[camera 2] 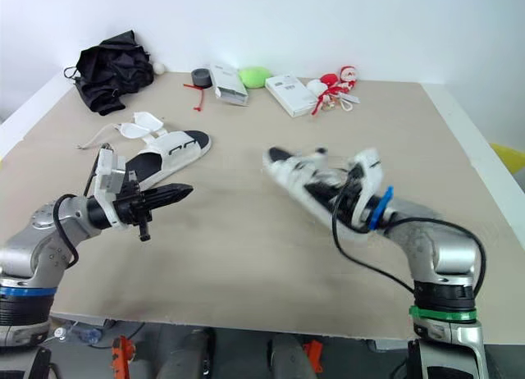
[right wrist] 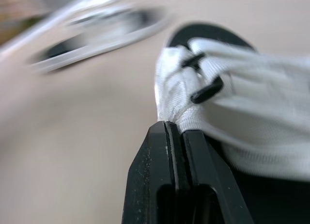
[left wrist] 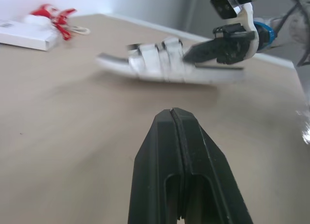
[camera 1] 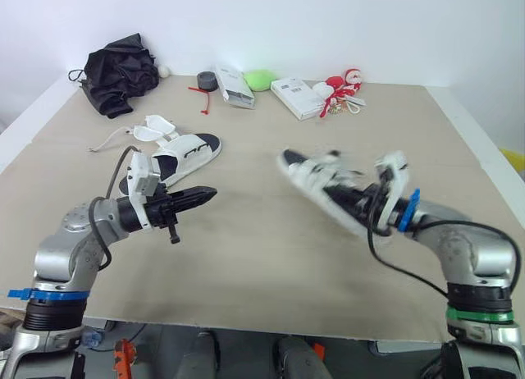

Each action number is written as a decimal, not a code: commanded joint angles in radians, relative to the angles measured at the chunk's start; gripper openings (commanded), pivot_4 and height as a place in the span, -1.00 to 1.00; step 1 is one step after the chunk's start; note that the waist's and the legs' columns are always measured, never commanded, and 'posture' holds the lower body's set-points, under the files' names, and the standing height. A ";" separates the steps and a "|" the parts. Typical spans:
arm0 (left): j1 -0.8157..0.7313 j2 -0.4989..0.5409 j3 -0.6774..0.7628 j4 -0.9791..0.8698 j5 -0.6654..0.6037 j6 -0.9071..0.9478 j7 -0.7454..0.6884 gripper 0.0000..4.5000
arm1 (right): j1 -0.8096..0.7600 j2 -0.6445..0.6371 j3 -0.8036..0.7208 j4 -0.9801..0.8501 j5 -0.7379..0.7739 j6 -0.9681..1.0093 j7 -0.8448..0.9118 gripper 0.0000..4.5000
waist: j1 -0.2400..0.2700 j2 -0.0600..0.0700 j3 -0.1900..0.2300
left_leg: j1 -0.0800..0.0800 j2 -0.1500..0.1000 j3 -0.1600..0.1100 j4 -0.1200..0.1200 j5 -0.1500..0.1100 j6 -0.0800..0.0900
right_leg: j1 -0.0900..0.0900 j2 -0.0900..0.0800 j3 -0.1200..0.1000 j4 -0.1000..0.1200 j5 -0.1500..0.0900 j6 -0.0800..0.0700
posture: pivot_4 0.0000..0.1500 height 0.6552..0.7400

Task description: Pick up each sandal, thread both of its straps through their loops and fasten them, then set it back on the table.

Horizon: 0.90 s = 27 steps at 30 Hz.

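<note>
A beige-topped table with white edges stands against a plain white wall

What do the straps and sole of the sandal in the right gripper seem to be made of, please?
Straps: white woven webbing, matte; a ribbed weave shows, likely nylon or polyester. Sole: white, smooth and matte, probably foam or rubber, though the look leaves that open.

Two white sandals, black footbeds.
The raised sandal tilts midair, straps across it; the second sandal lies flat on the table, straps splayed open.
</note>
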 commanded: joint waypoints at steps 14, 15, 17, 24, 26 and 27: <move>-0.060 -0.094 -0.042 0.059 0.054 -0.116 0.026 -1.00 | -0.203 0.064 -0.006 0.356 -0.222 -0.131 -0.340 0.70 | -0.017 0.000 0.000 | 0.000 0.000 0.003 -0.005 0.001 0.000 | -0.003 0.001 0.004 0.000 0.004 -0.006 | 1.00 0.95; -0.064 -0.107 -0.045 0.055 0.056 -0.121 0.036 -1.00 | -0.194 0.051 -0.016 0.341 -0.208 -0.120 -0.321 0.92 | -0.016 0.000 0.000 | 0.000 0.000 0.003 -0.004 0.001 0.000 | -0.003 0.000 0.004 0.000 0.004 -0.006 | 1.00 0.95; -0.071 -0.130 -0.055 0.045 0.066 -0.134 0.051 -1.00 | -0.169 0.022 -0.037 0.305 -0.191 -0.111 -0.289 0.92 | -0.008 0.000 0.000 | 0.000 0.000 0.003 -0.004 0.001 0.000 | -0.003 0.000 0.004 0.000 0.004 -0.005 | 1.00 0.95; -0.092 -0.151 -0.090 0.025 0.067 -0.151 0.026 -1.00 | 0.013 -0.148 -0.093 0.082 -0.122 -0.032 -0.139 0.92 | 0.000 0.000 0.000 | -0.001 -0.001 0.003 -0.004 0.000 0.001 | -0.003 -0.001 0.004 0.000 0.003 -0.004 | 1.00 0.95; -0.103 -0.147 -0.083 0.033 0.068 -0.154 0.027 -1.00 | 0.064 -0.193 -0.120 0.027 -0.104 -0.015 -0.106 0.92 | -0.006 0.000 0.000 | -0.001 -0.001 0.003 -0.004 0.000 0.001 | -0.003 0.000 0.004 0.000 0.003 -0.004 | 1.00 0.95; -0.110 -0.147 -0.075 0.037 0.066 -0.153 0.033 -1.00 | 0.093 -0.217 -0.137 -0.001 -0.097 -0.007 -0.090 0.92 | -0.007 0.000 0.000 | 0.000 -0.001 0.003 -0.004 0.000 0.001 | -0.003 0.000 0.004 0.000 0.002 -0.003 | 1.00 0.95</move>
